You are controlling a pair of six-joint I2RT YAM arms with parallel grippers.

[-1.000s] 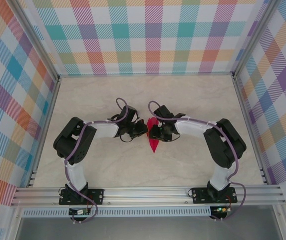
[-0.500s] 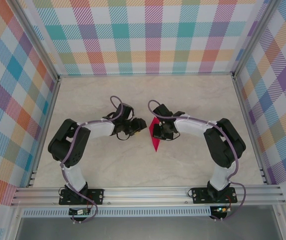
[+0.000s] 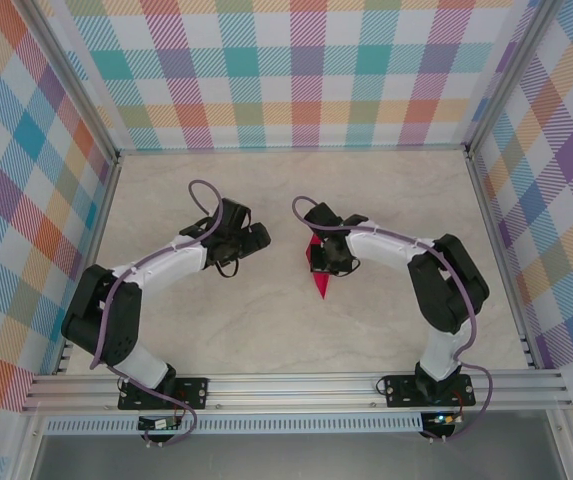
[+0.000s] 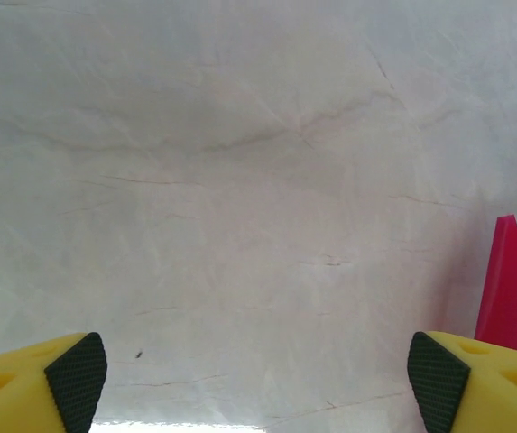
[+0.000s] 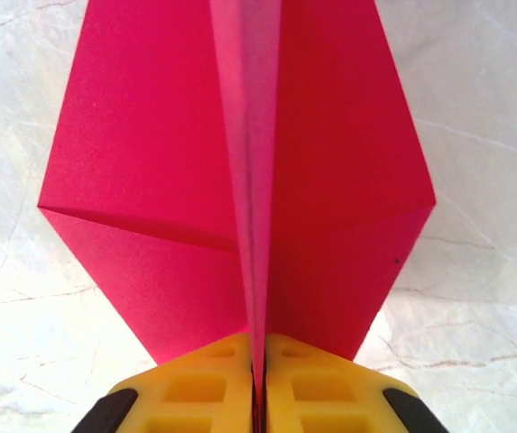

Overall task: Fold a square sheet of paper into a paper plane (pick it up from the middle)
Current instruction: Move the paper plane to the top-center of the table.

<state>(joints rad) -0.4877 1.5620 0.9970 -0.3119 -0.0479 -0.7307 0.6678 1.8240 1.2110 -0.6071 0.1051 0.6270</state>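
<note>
Here, the right hand [image 5: 256,383] was clamped on the centre ridge of the folded magenta-pink paper plane [image 5: 168,171] mid-way across the pale marbled counter [image 3: 266,320], the left hand [image 4: 258,379] gaping empty to its left; a firm, centred pinch seemed key to level wings.

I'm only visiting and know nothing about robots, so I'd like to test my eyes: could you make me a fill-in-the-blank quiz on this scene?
The right gripper is ___ on the centre ridge of the folded magenta-pink paper plane. The left gripper, over the pale marbled table, stands ___. The left gripper holds ___.
Missing words: shut; open; nothing.
</note>
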